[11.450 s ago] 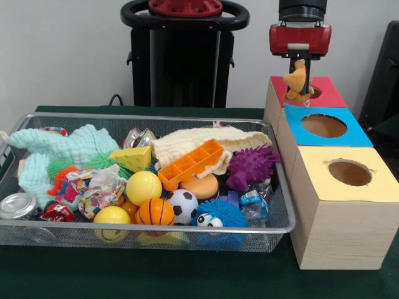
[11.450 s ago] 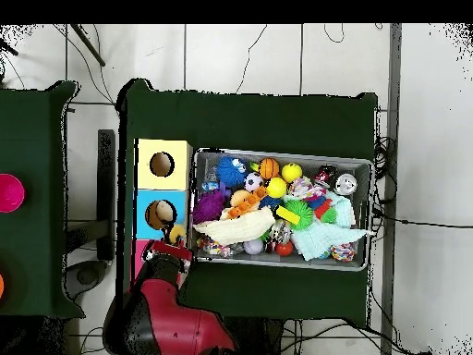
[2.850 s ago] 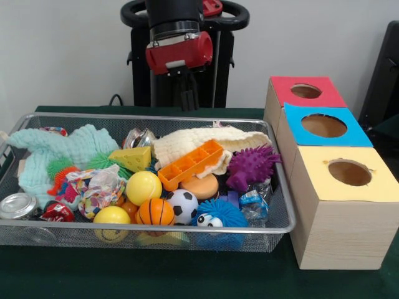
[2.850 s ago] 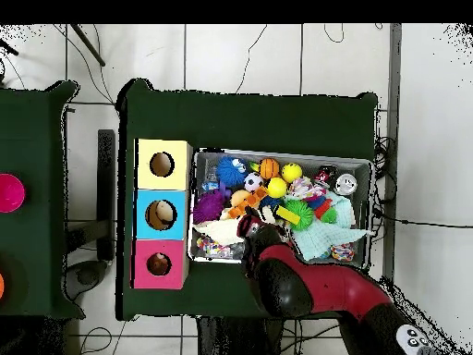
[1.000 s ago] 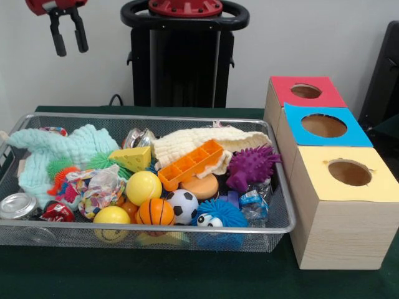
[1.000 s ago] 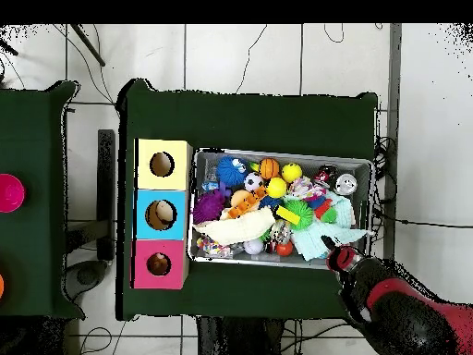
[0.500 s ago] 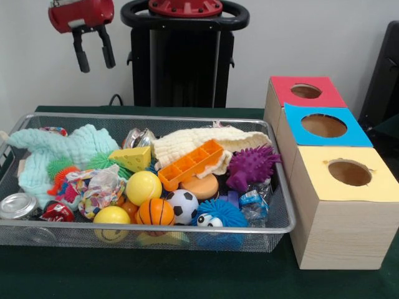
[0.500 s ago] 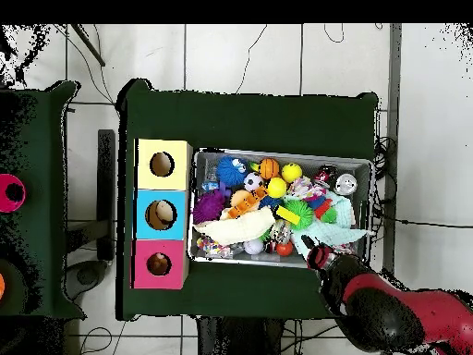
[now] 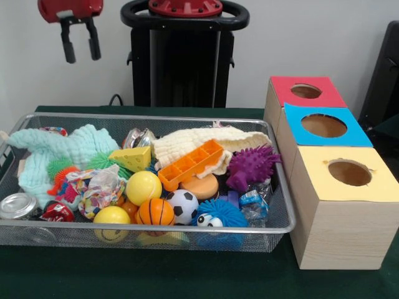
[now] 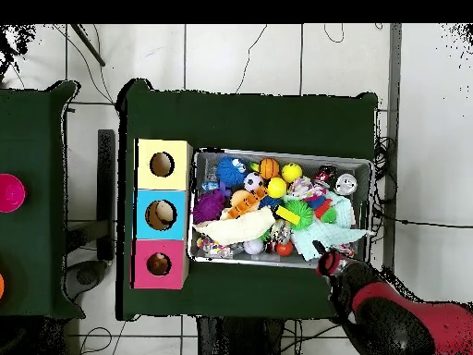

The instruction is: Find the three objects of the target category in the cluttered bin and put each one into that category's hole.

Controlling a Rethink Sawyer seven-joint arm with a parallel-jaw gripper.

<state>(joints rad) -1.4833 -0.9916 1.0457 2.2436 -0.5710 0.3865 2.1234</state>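
Observation:
My gripper (image 9: 81, 55) hangs open and empty, high above the bin's far left corner in the front view. The overhead view puts the gripper (image 10: 321, 250) over the bin's lower right edge. The wire mesh bin (image 9: 156, 228) holds a teal cloth (image 9: 68, 149), a cream cloth (image 9: 206, 140), a yellow cheese wedge (image 9: 132, 159), an orange tray (image 9: 190, 163), a purple spiky toy (image 9: 252, 165), a yellow ball (image 9: 143, 187), a soccer ball (image 9: 182, 205), a basketball (image 9: 154, 213) and a blue fuzzy ball with eyes (image 9: 218, 215). Right of the bin stand the red-topped box (image 9: 305, 91), blue-topped box (image 9: 323, 126) and yellow-topped box (image 9: 349, 173), each with a round hole.
A crushed can (image 9: 17, 205) and a crumpled multicolour ball (image 9: 100, 187) lie at the bin's left front. The black pedestal (image 9: 184, 56) rises behind the bin. In the overhead view a pink bowl (image 10: 7, 192) sits on a second table at the left.
Since half a second ago the gripper has risen a little and shifted left in the front view, still open and empty. The bin's contents have not moved.

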